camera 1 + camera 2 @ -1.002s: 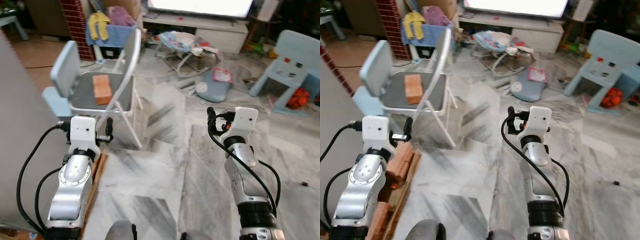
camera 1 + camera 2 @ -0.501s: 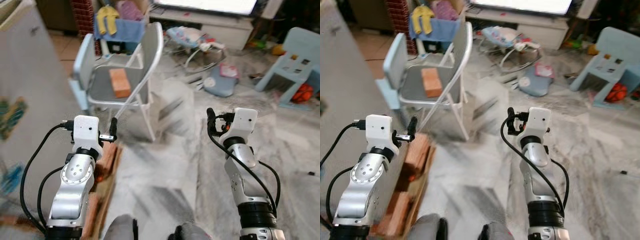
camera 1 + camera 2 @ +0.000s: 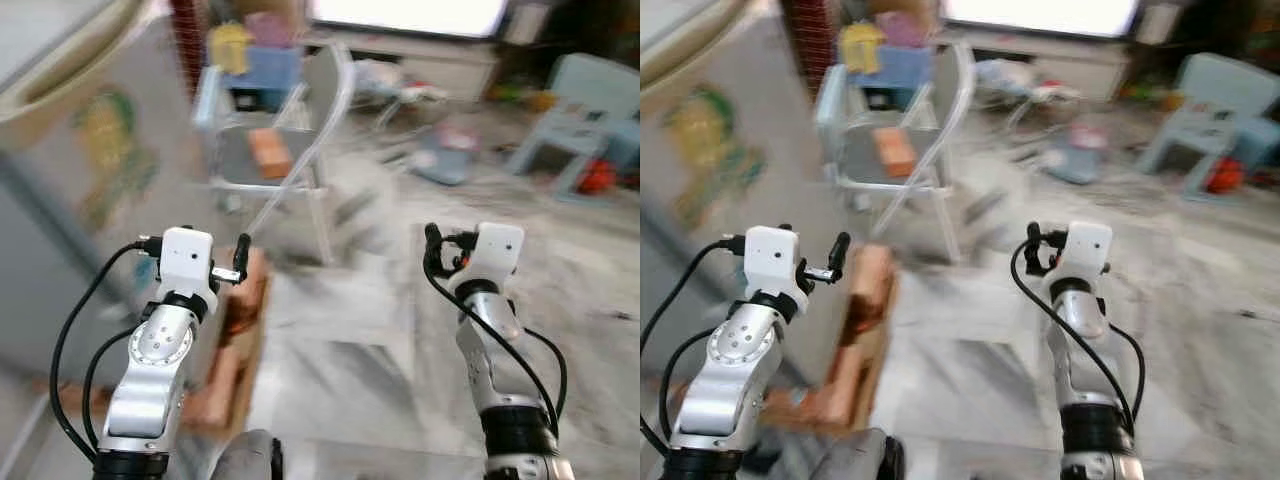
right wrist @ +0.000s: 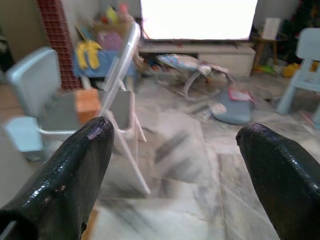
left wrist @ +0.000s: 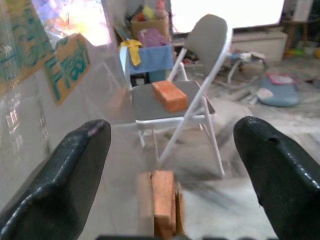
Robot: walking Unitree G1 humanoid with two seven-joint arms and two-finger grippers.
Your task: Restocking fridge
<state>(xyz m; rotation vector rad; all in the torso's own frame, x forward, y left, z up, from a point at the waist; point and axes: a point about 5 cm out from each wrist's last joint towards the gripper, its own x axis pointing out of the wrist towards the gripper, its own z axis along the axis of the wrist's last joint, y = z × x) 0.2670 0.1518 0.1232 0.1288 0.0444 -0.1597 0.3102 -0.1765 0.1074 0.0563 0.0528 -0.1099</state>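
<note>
Two blurred head views; fridge (image 3: 70, 190) cropped at left, seemingly upright; left gripper (image 5: 175, 165) and right gripper (image 4: 172, 160) spread, empty.

An orange brick (image 5: 171, 95) lies on the grey folding chair's seat (image 5: 150, 105) on the marble floor (image 4: 200, 165).

Glossy marble floor (image 4: 200, 165); metal-framed chair (image 5: 195, 85).

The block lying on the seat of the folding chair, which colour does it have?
The rectangular block on the grey chair seat is orange, seen best in the left wrist view.
</note>
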